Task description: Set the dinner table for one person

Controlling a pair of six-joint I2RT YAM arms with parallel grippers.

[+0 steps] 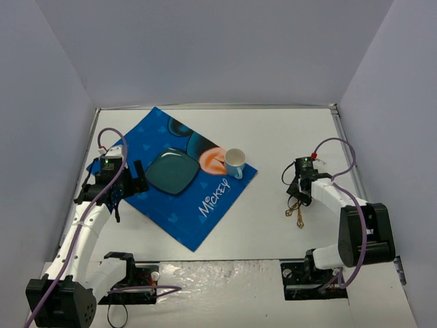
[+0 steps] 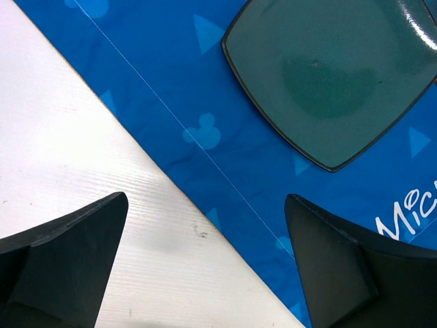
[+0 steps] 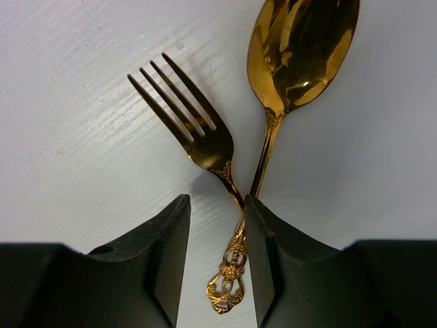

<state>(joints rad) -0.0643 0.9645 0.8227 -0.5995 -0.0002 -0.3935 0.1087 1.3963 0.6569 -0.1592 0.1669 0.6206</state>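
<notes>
The dinner table [image 1: 287, 137] carries a blue Mickey placemat [image 1: 171, 219] left of centre, with a teal square plate [image 1: 171, 171] and a cup [image 1: 234, 161] on it. The gold spoon [image 3: 300, 48] and fork [image 3: 198, 130] lie on bare table well to its right, under the right arm, which is the nearer one. The right gripper [image 3: 217, 205] points down, jaws narrow either side of the crossed handles, whose long axes run out between them, though whether they pinch I cannot tell; the left gripper [image 2: 206, 198] hangs wide open over the placemat's left edge.
</notes>
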